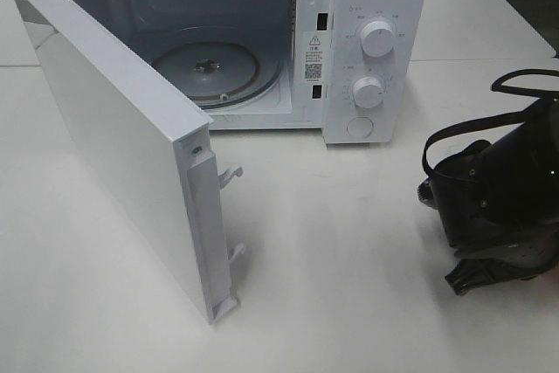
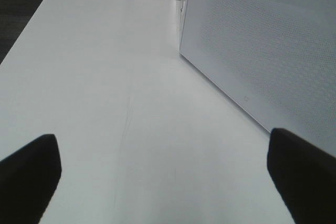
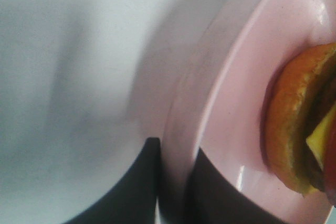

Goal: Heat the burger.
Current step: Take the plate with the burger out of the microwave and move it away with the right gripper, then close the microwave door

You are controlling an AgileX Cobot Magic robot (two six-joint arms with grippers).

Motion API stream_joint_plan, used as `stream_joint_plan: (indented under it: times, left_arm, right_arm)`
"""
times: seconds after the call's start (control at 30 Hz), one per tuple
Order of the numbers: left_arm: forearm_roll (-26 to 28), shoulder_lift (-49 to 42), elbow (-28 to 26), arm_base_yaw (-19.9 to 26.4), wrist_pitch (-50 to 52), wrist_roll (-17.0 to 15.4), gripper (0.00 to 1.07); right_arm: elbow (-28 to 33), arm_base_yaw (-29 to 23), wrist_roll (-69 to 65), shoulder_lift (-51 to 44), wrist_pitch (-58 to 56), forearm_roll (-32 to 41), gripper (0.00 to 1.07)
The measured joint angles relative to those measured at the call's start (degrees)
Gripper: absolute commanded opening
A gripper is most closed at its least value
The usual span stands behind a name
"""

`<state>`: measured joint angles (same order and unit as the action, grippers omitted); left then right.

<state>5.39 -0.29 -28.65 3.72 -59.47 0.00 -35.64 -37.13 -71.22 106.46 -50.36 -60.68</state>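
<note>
The burger [image 3: 302, 129] shows only in part in the right wrist view: a glossy orange-brown bun, a corner of yellow cheese and a sliver of red at the frame's edge. It sits on the pink plate [image 3: 231, 98], inward of the rim; too little of it shows to tell which way it points or where its long axis lies.

The right gripper [image 3: 170, 182] is pinched on the pink plate's rim — one dark finger under it, the other on its upper face. In the high view the right arm [image 1: 502, 207] is a dark mass to the right of the microwave [image 1: 376, 50], in front of its dial panel and low over the table [image 1: 349, 259].

The microwave's door [image 1: 122, 146] stands swung wide, the glass turntable [image 1: 210, 67] bare inside. The left gripper [image 2: 168, 166] is spread wide beside the microwave — dark fingertips [image 2: 29, 166] above the table, holding nothing.
</note>
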Motion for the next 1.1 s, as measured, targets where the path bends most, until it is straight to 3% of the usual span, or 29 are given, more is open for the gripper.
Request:
stream_joint_plan:
  times: [0.37,0.57,0.6,0.63,0.77,1.1]
  left_arm:
    - [0.0,0.0,0.0,0.0,0.0,0.0,1.0]
    - [0.0,0.0,0.0,0.0,0.0,0.0,1.0]
    - [0.0,0.0,0.0,0.0,0.0,0.0,1.0]
    - [0.0,0.0,0.0,0.0,0.0,0.0,1.0]
    - [0.0,0.0,0.0,0.0,0.0,0.0,1.0]
    - [0.0,0.0,0.0,0.0,0.0,0.0,1.0]
  right_arm:
    - [0.86,0.0,-2.81,2.69,1.95,0.92,0.05]
    - [3.32,0.0,-5.61,2.69,2.86,1.09,0.23]
    - [3.38,0.0,-5.61,2.69,2.69,0.86,0.34]
    - [3.38,0.0,-5.61,2.69,2.69,0.86,0.34]
    - [3.38,0.0,-3.61,2.23,1.26,0.86,0.52]
    - [2.18,0.0,6.3,-9.0,2.41,6.53,0.55]
